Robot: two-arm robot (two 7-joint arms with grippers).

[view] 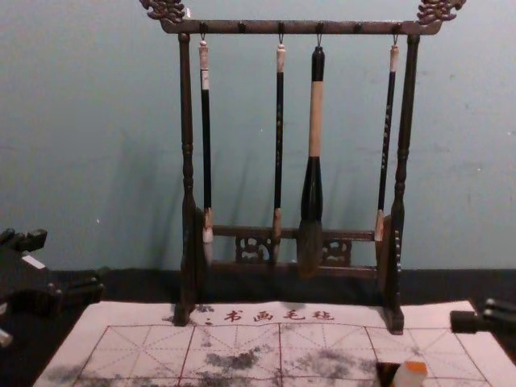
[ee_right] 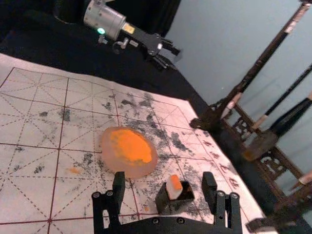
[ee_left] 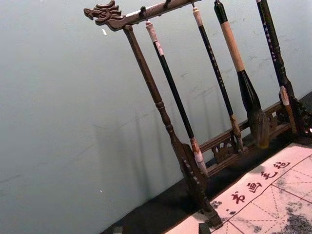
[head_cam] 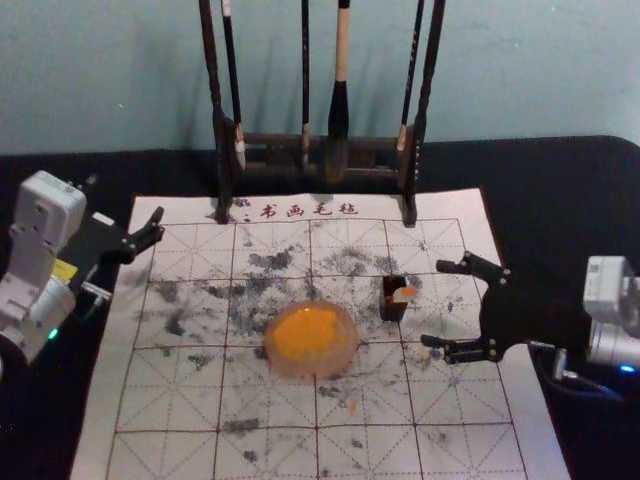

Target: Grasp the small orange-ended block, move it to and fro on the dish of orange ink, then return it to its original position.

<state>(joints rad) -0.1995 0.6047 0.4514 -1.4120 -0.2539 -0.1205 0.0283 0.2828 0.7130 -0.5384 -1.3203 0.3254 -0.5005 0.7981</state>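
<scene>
The small orange-ended block (head_cam: pixel 403 295) leans in its dark holder (ee_right: pixel 168 206), just right of the dish of orange ink (head_cam: pixel 311 340), ungrasped; your grasp, to-and-fro pass and return all appear to remain. Your right gripper (head_cam: pixel 434 304), released and spread, faces it from farther right of the dish. Your left gripper (head_cam: pixel 155 228), also spread, idles beyond the dish's left. Holder walls hug the block; bare mat (head_cam: pixel 370 400) on the dish's near side offers room.
</scene>
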